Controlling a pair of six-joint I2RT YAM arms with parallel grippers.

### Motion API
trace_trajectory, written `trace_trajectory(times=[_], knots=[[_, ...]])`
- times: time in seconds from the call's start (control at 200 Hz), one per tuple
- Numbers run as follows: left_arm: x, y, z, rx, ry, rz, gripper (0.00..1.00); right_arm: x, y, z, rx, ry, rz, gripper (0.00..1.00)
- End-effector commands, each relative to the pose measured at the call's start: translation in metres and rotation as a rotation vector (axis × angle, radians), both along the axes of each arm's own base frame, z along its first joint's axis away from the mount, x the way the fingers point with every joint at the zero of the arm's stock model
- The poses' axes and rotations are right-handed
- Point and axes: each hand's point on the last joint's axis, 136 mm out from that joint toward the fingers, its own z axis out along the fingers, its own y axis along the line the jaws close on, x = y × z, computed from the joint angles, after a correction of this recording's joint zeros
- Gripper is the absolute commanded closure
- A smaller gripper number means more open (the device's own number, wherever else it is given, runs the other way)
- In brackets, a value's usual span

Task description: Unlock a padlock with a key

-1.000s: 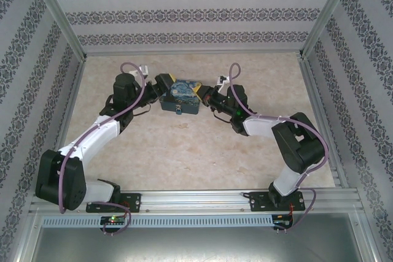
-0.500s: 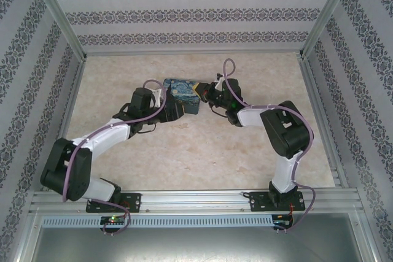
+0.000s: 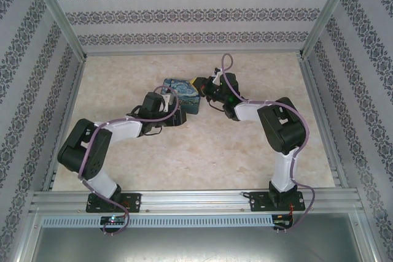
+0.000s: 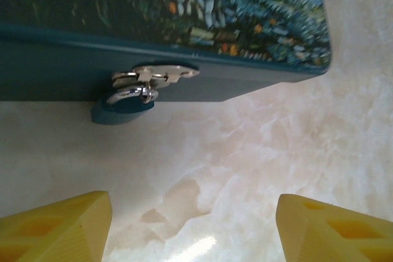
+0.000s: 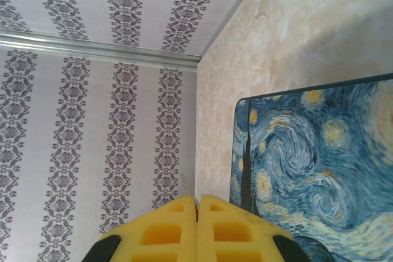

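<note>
Padlock point(image 4: 120, 113) hangs on the front face of the box point(image 4: 184, 4), teal body low against the desk point(image 4: 264, 151), shackle point(image 4: 130, 94) hooked at the box front. The slim notched metal piece just above it, flat along the box face, reads as the box's latch. It looks joined at the shackle end, can't confirm.

Left pincer point(image 4: 193, 216): apart, wide, nothing in it, facing the padlock from near, not touching. Right pincer point(image 5: 198, 210): pressed together by the box's far-right corner, a thin thing, likely the key, sticking out from between the tips.

Risks, my read:
- Key is tiny and is likely held in the right tips. The broad yellow left fingertips point(image 4: 61, 225) will likely meet box or desk first and miss the padlock, or pinch latch and shackle together.
- Box isn't visibly held. A forward push from the left would slide it. The right pincer, closed beside it, is at best a stop, not a grip.
- Padlock looks free to swing, so the keyhole may turn away on contact.

Can't make out:
- Where the keyhole is.
- Whether the key is on a ring.
- Whether the right pincer touches the box (too small in the top view).
- Whether the thin hair-like line above the right tips is the key.
- Left fingers are cut off at the frame bottom.
</note>
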Motion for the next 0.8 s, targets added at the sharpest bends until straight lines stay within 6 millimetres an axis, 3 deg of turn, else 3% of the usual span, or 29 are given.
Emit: trace_trajectory(times=[0.0,0.799], knots=[[0.019,-0.008,0.011,0.019,-0.104,-0.011,0.30,0.008,0.000,0.003,0.011,-0.007,0.005,1.00],[0.054,-0.001,-0.013,0.167,-0.200,0.013,0.37,0.020,0.007,-0.005,0.027,0.014,0.003,1.00]])
